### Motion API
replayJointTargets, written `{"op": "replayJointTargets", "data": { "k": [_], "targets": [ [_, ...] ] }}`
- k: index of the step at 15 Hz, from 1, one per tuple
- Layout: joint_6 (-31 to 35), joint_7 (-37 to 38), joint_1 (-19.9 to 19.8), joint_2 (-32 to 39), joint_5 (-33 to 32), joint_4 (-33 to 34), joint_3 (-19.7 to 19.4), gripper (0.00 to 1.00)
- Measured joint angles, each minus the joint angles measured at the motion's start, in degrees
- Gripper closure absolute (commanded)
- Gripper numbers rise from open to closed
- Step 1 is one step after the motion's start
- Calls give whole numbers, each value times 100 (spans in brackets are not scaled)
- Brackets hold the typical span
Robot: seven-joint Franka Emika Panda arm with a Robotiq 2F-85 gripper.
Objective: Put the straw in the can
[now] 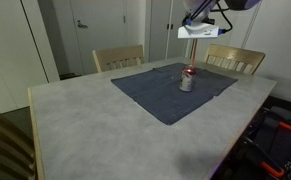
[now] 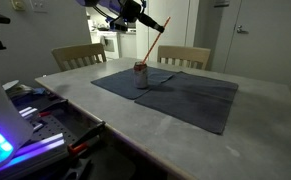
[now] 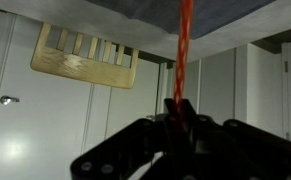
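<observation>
My gripper [image 2: 142, 16] hangs high above the table and is shut on the thin red straw [image 2: 157, 40]. The straw slants down from the jaws toward the can [image 2: 141, 71], and its lower end is at or just above the can's top. I cannot tell whether the tip is inside. The can [image 1: 187, 81] is small and silver-grey with red markings, and it stands upright on the blue cloth [image 1: 170, 95]. In the wrist view the straw [image 3: 185, 40] runs straight out from between the dark fingers [image 3: 175, 112]. The gripper also shows at the top of an exterior view [image 1: 207, 17].
The blue cloth [image 2: 185, 95] covers the far middle of the light tabletop [image 1: 95, 125]. Two wooden chairs [image 1: 118, 57] [image 1: 235, 58] stand at the far side. Electronics with lit parts [image 2: 25, 125] lie beside the table's edge.
</observation>
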Motion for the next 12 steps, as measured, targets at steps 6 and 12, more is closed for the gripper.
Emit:
{"op": "replayJointTargets", "data": {
  "k": [6,12],
  "targets": [
    [0,157,6,209,0,1,24,98],
    [0,223,27,569,0,52,151,98]
  ]
}}
